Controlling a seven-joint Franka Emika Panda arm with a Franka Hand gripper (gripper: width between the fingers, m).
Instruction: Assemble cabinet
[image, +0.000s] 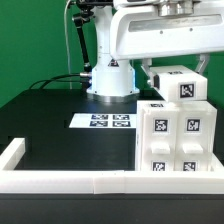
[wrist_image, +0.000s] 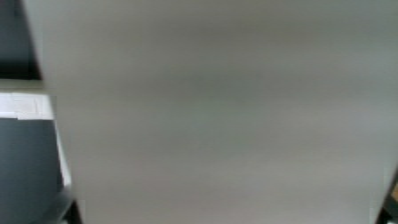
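Your claw (image: 176, 70) is sitting atop the cabinet (image: 175, 135), gripping the smaller white block; you're likely handling light, stiff, slick pieces, so pinch opposite flat faces.

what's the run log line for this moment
gripper over cabinet | holding smaller white block | wrist view filled by white surface | marker board uncovered

1 Panda arm (image: 110, 78), 1 big white cabinet body (image: 175, 140), 1 smaller white block (image: 185, 86), 1 marker board (image: 105, 121), 1 black table (image: 45, 120), 1 white border frame (image: 60, 181). Tags clear enough to count.
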